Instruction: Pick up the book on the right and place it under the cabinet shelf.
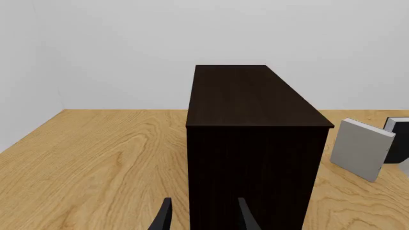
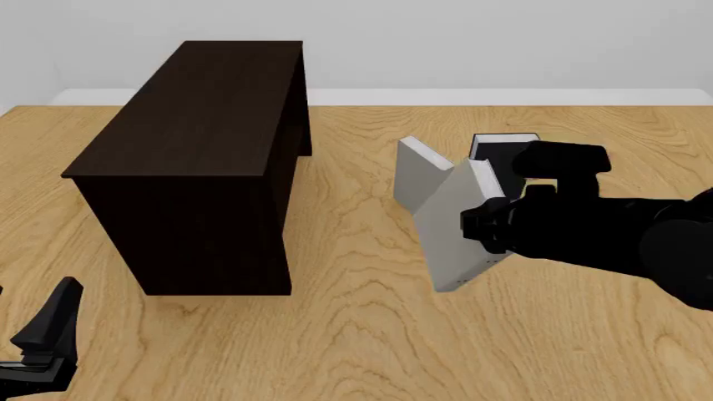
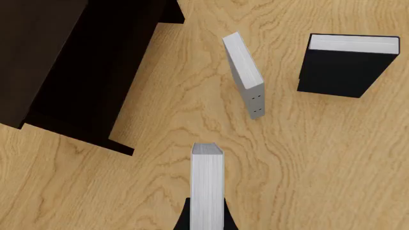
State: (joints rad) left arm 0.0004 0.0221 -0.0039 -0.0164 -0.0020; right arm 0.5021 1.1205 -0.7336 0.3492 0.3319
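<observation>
My right gripper [image 2: 490, 230] is shut on a light grey book [image 2: 459, 224] with white page edges and holds it tilted above the table, right of the cabinet shelf [image 2: 200, 159]. In the right wrist view the held book [image 3: 208, 184] shows edge-on between the fingers, with the dark brown cabinet [image 3: 70, 62] ahead of it to one side. My left gripper [image 2: 50, 322] is open and empty at the near left, in front of the cabinet [image 1: 255, 143]. Its fingertips [image 1: 164, 216] frame the cabinet's near end.
A second light grey book [image 2: 416, 177] stands upright on the table just behind the held one, with small dark dots on its cover edge [image 3: 255, 103]. A black-covered book [image 2: 503, 149] stands behind that. A white wall closes the table's far edge.
</observation>
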